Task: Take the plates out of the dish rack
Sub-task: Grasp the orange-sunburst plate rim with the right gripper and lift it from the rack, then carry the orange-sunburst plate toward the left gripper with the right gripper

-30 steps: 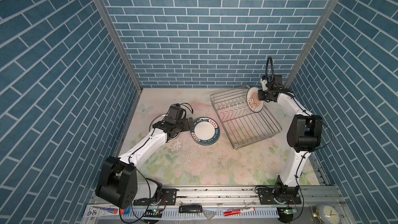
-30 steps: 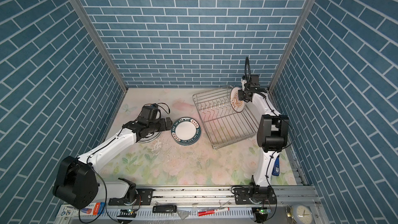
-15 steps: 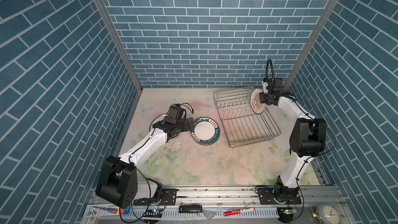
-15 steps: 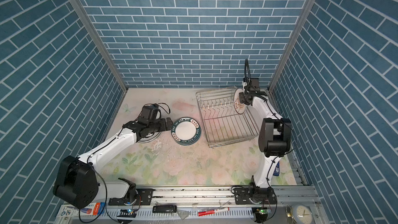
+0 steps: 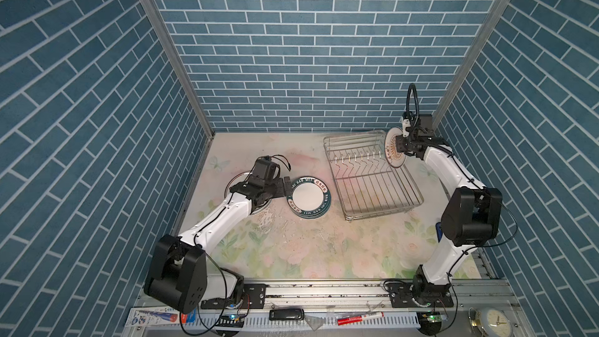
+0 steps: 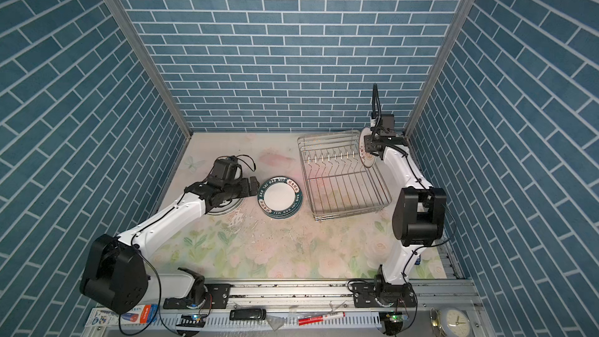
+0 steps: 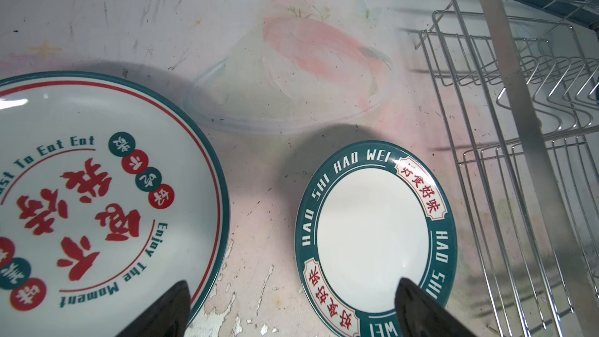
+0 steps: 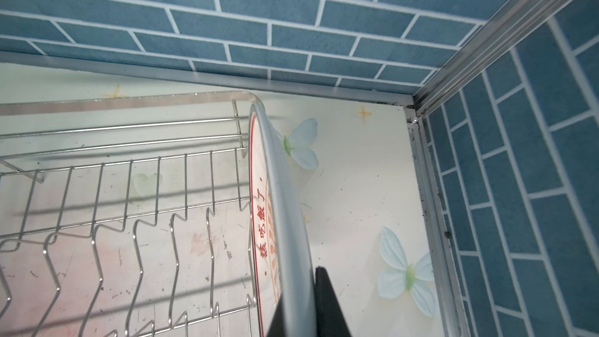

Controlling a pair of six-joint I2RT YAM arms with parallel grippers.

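Plates (image 6: 280,197): green-rimmed stack (image 5: 309,201), red-character plate (image 7: 97,196) on bench (image 5: 308,248); last sunburst plate (image 5: 393,154) at dish rack (image 5: 369,186) end, possibly lifted, clenched in right hand (image 5: 403,148); left hand (image 5: 287,187) released.

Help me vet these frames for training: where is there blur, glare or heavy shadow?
Left wrist view: dish rack reasonably sharp, green-rimmed plate sharp, small glare on the red-character plate. Right wrist view: rack's top rail blurred, held plate with legible lettering. Both top views: sharp, even light, faint shadows.

Top views look down from high (near-identical); close wrist cameras both catch the dish rack (image 8: 129,101).
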